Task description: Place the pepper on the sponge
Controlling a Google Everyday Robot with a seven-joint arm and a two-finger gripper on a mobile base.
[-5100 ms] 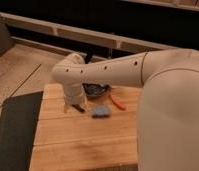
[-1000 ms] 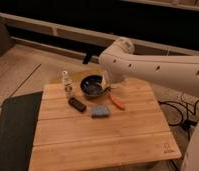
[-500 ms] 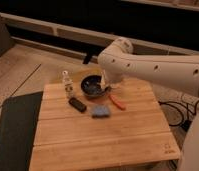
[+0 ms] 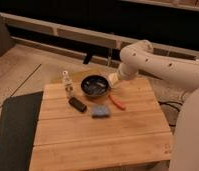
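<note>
Wooden table (image 4: pixel 103 142), dark bowl (image 4: pixel 85 84), contents unclear, claw (image 4: pixel 113 81) apart beside its rim, pepper (image 4: pixel 118 102) nearby

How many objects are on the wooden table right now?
5: a small bottle at the back left, a dark bowl beside it, a black block, the sponge and the pepper in front. The gripper hovers by the bowl's right rim; it may hide something.

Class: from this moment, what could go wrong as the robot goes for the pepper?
The gripper hangs close beside the bowl, just behind the pepper; reaching down could nudge the bowl. The pepper is thin and lies flat on the table, so it may slip from the grasp.
</note>
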